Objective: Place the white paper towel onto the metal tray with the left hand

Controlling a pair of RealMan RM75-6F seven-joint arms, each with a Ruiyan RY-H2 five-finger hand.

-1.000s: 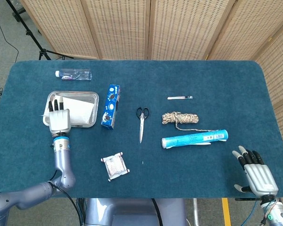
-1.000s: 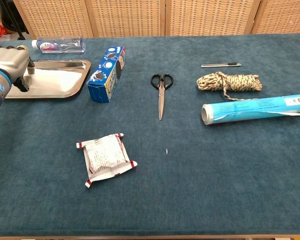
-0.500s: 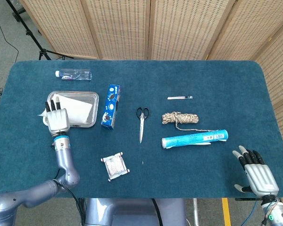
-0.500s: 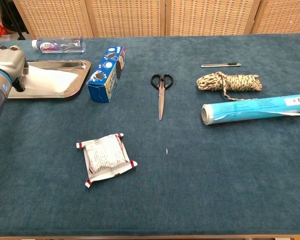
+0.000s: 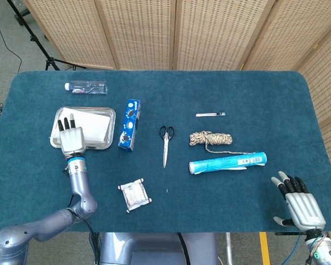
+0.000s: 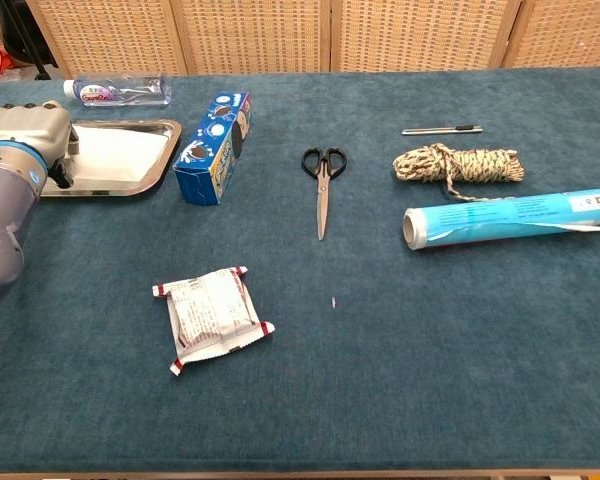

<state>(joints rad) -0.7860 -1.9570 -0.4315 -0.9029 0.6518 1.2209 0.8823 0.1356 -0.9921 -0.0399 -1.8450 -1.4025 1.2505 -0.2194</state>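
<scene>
paper towel: white paper towel (image 5: 94,126) lies flat inside the metal tray (image 5: 111,117), filling most of the floor; chest view shows it as a white sheet in the tray, near-left part covered by the hand
tray: shallow steel tray at far left of the blue table (image 5: 220,182), rim visible on the right and far sides
left hand: left hand (image 5: 71,138) sits over the near-left part of the tray, back of hand up, fingers pointing away over the towel; fingers look straight and a little apart in head view; can't tell if the fingertips press on the towel or pinch an edge
right hand: right hand (image 5: 299,203) at the near-right table edge, fingers spread, holding nothing, well apart from everything
progress: towel looks to be on the tray already, so placement seems done; left hand is still sliding the towel about the tray
risk: if a finger catches the sheet, lifting the hand could drag it out over the rim
hidden: palm side of left hand and the towel under it not visible in either view; chest view cuts the left arm at the frame edge; right hand absent from chest view
neighbours: blue box (image 5: 130,125) just right of the tray, water bottle (image 5: 86,86) beyond it
others: scissors (image 5: 165,142), rope bundle (image 5: 211,138), blue roll (image 5: 227,163), pen-like stick (image 5: 211,114), snack packet (image 5: 134,194), all well apart from the tray
</scene>
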